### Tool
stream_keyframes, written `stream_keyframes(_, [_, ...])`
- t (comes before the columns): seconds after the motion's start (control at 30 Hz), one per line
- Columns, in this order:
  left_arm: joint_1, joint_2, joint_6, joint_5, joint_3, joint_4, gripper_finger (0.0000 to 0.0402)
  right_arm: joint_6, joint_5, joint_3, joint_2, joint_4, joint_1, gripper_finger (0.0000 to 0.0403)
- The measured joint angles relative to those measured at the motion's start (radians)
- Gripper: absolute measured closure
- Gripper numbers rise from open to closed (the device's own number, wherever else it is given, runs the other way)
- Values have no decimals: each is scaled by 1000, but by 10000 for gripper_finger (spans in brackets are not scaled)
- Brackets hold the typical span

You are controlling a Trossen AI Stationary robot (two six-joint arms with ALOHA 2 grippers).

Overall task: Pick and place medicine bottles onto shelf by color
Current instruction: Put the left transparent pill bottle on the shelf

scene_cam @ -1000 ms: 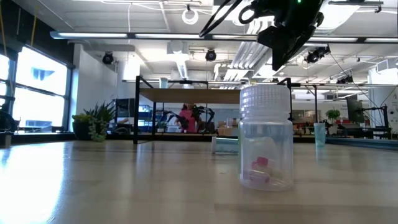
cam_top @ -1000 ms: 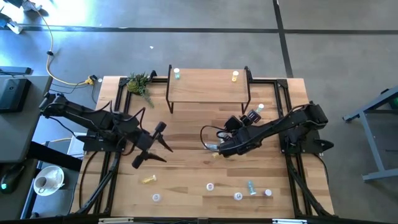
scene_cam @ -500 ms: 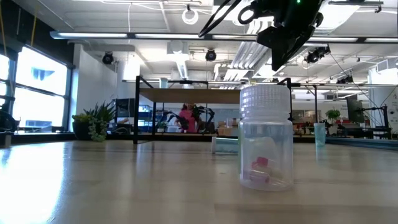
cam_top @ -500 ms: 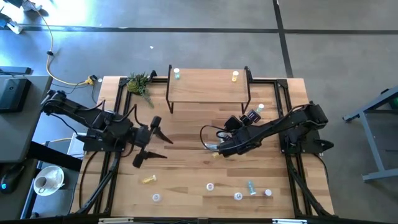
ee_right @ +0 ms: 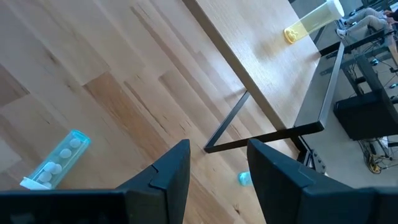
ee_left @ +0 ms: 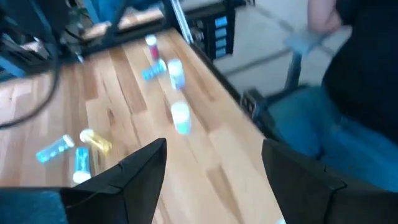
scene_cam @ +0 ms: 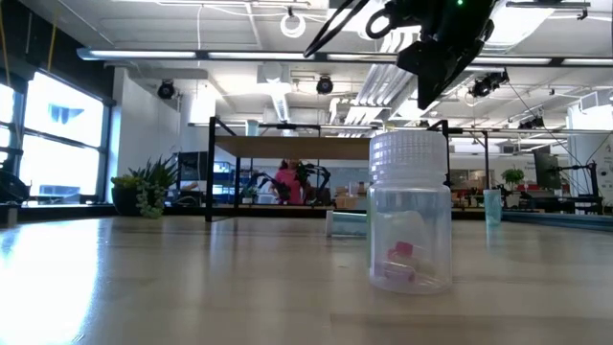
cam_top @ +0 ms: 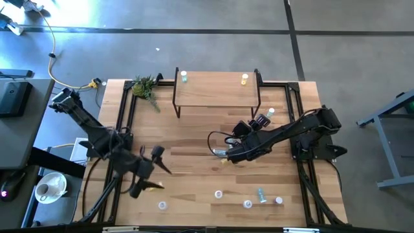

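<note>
left claw [cam_top: 146, 169], spread wide and empty, hangs over the yellow bottle [cam_top: 154, 186] lying on the table [cam_top: 194, 139] near its front edge; a careless close could roll it off. right claw [cam_top: 223, 154], half parted over a light blue bottle [ee_right: 55, 158], holds nothing visible. shelf [cam_top: 217, 89] carries two bottles; labels unreadable.

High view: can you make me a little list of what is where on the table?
Shelf: low light-wood board on black legs, far side of table
On shelf: green-tinted bottle, standing yellow bottle
Left tool: open, empty, above lying yellow bottle
Right tool: open, empty, in front of shelf
Beside right tool: lying light-blue bottle
Near edge: loose white-capped bottles
</note>
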Motion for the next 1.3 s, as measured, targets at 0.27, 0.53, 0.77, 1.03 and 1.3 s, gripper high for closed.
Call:
stream_keyframes(0.27, [-97, 90, -168, -7, 0, -33, 147, 0, 0, 0, 0, 8, 0, 252])
stream_keyframes(0.53, [-141, 198, -189, 9, 0, -68, 147, 0, -2, 0, 0, 14, 0, 252])
stream_keyframes(0.77, [-145, 277, -196, 35, 0, -71, 147, -10, -1, 0, 0, 17, 0, 252])
stream_keyframes(1.03, [-148, 336, -317, 37, 0, -70, 147, -79, 8, 0, 0, 50, 0, 252])
stream_keyframes(1.3, [-158, 431, -396, 56, -1, -40, 147, -131, 8, 0, 0, 86, -1, 252])
